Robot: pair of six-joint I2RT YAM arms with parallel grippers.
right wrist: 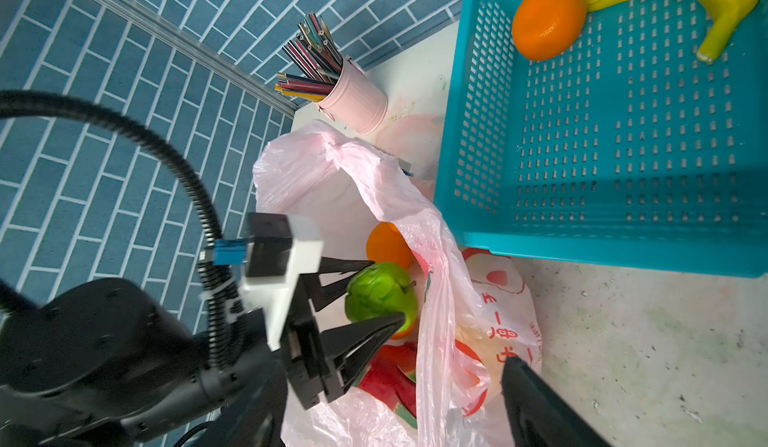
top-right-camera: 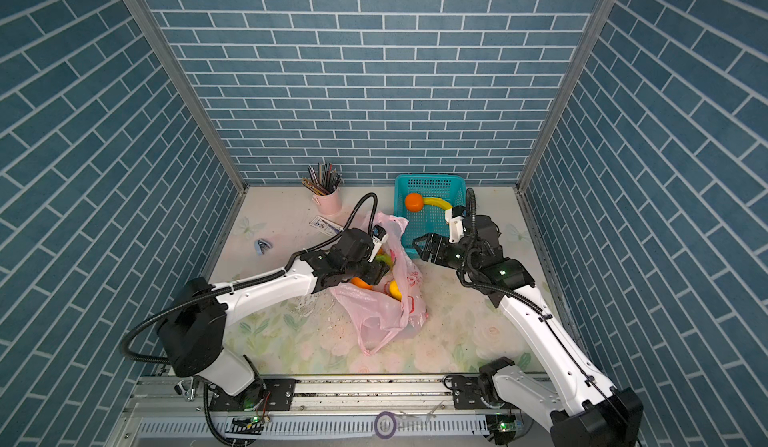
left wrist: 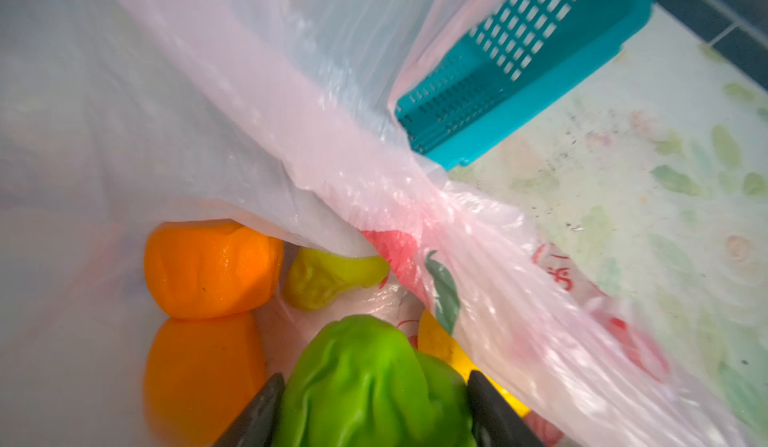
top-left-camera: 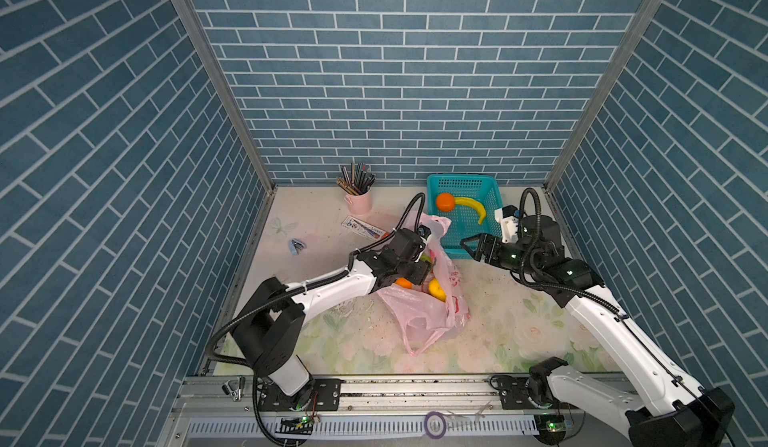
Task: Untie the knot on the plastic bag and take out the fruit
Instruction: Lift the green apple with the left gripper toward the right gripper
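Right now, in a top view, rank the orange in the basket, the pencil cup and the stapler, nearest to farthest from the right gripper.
1. Orange, in the basket just beyond the right gripper.
2. Pencil cup, back centre.
3. Stapler, far left.

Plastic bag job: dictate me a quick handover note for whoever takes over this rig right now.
Left gripper: fingers closed on the green bell pepper inside the plastic bag, not yet lifted out.
Right gripper: open, empty, by the teal basket.
Done: bag mouth open, no knot visible; one orange in the basket beside the banana.
To do: pull out the bell pepper, then two oranges, a yellow-green fruit, a lemon and a red fruit.
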